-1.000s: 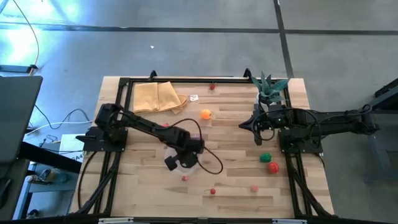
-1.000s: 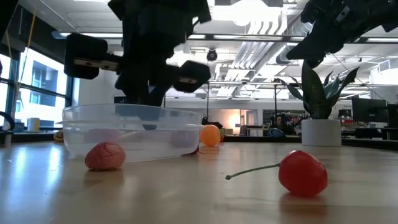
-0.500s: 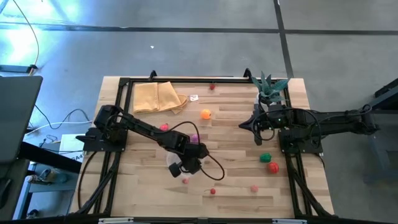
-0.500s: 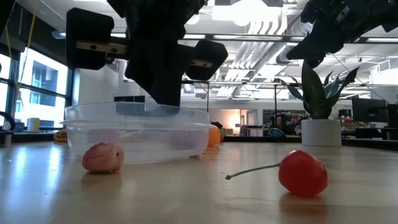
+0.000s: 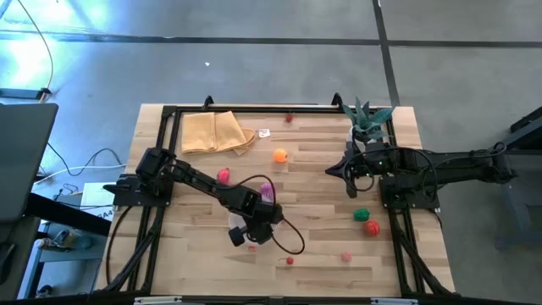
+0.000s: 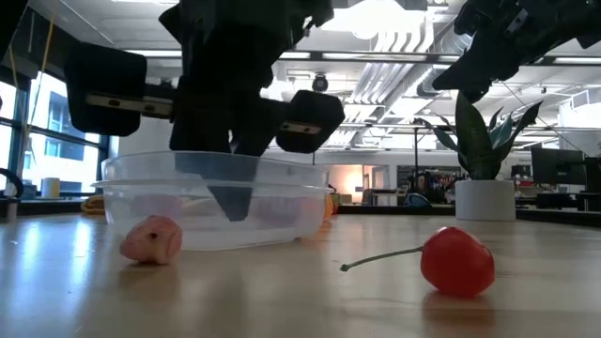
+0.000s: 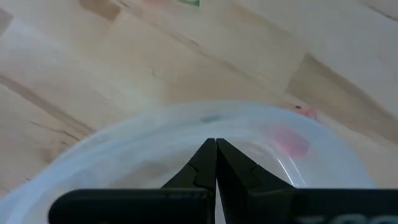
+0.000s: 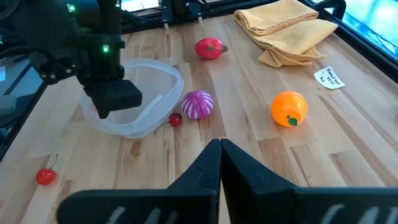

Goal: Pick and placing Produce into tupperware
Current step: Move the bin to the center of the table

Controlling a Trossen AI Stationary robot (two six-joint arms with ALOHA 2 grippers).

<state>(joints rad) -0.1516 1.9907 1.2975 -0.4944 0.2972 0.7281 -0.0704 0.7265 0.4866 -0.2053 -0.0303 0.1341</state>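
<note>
The tupperware [image 8: 134,99] is a clear, shallow container standing flat on the table's middle, also seen in the low view [image 6: 282,202]. My left gripper [image 6: 230,202] reaches down into it, shut. Produce lies scattered: a magenta striped fruit [image 8: 197,104] and a small red one [image 8: 175,119] by its far side, a pink one [image 6: 150,240] at its near wall, a stemmed cherry [image 6: 457,261], an orange fruit [image 8: 289,108] and a red one [image 8: 210,48]. My right gripper [image 8: 219,144] waits shut above the table's right side. My left gripper has its shut fingers [image 7: 216,152] inside the tupperware, coming from above and slanting toward the table's near edge. The tips stand close to the inner side of the near wall [image 7: 211,112]. Whether they bear on wall or floor I cannot tell. The tupperware stays flat on the table.
A folded yellow-tan cloth [image 5: 213,132] lies at the far left. A plant in a white pot [image 5: 367,121] stands at the far right. Green [image 5: 362,215], red [image 5: 372,227] and pink [image 5: 346,256] fruits lie near the right arm. A black frame [image 5: 254,108] edges the table.
My left gripper has moved toward the table's near edge and sunk lower, tipping more steeply, still shut. The tupperware has slid with it toward the near edge, staying flat. The pink fruit at its near wall has rolled a little.
</note>
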